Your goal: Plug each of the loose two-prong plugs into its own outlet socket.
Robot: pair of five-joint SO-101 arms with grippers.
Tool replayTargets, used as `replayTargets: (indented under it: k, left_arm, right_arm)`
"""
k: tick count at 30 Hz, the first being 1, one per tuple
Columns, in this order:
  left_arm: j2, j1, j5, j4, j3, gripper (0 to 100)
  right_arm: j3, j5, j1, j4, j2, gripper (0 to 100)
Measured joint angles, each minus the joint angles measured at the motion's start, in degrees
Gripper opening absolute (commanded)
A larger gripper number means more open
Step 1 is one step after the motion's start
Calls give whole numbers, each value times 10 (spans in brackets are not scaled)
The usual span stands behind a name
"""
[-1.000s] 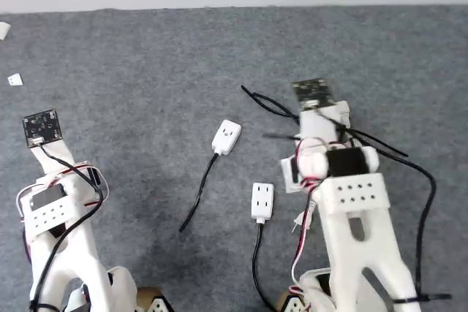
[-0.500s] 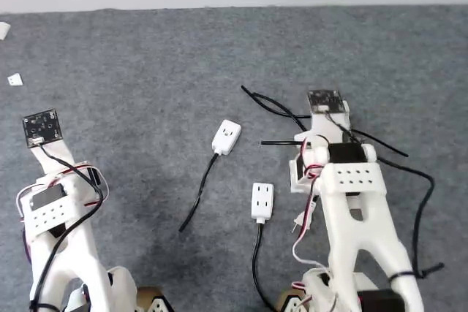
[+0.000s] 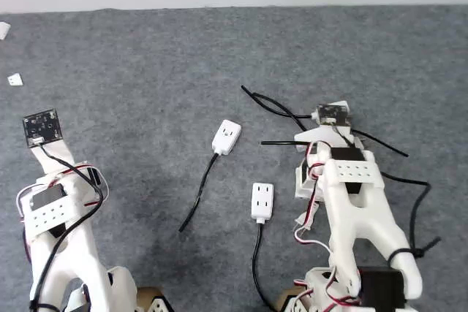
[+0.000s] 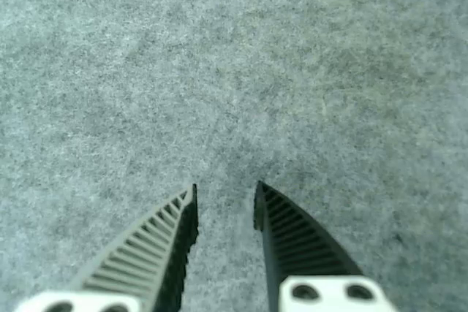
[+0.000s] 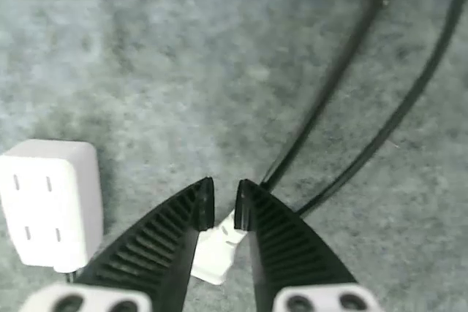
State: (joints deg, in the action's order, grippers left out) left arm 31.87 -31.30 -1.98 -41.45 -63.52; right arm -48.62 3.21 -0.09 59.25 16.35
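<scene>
Grey carpet (image 3: 146, 56) covers the table. Two white scraps (image 3: 14, 79) lie at far upper left of the high view.

L arm (image 3: 55, 210) sits at lower left of the high view, well apart from all the task items. L gripper (image 4: 225, 191): jaws partly open w/ a clear gap, nothing betw them, bare carpet under the tips.

Centre of the high view: mid outlet (image 3: 227, 137), white, lying flat. Its black cord (image 3: 199, 193) trails down-left and ends loose. Nothing is plugged into it.

Just right of that and lower: low outlet (image 3: 262, 202), white, slots facing up. Its cord (image 3: 256, 250) runs to the bottom edge. No plug in it either.

R arm (image 3: 355, 188) stands right of centre in the high view, near the low outlet but not touching it. R gripper (image 5: 223, 201): jaws only a narrow slit apart. A white plug (image 5: 214, 253) on the carpet shows through the gap below the tips. Can't tell if the jaws touch it, and no clear grip. In the R wrist view the low outlet lies at lower left, near the plug but apart.

Black cords (image 3: 272, 104) loop from centre-top of the high view out past the R arm but stop short of the right edge. In the R wrist view, two cross diagonally from upper right toward the jaw tips.
</scene>
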Motion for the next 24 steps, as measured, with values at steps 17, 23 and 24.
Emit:
replayTargets:
  k: [17,23,24]
  left_arm:
    - [0,3,0,0,0,120]
    - [0,2,0,0,0,120]
    - [0,2,0,0,0,120]
  right_arm:
    - [-69,0,17,-15,98,69]
    - [-70,3,11,-19,91,111]
    - [-71,3,12,-22,85,111]
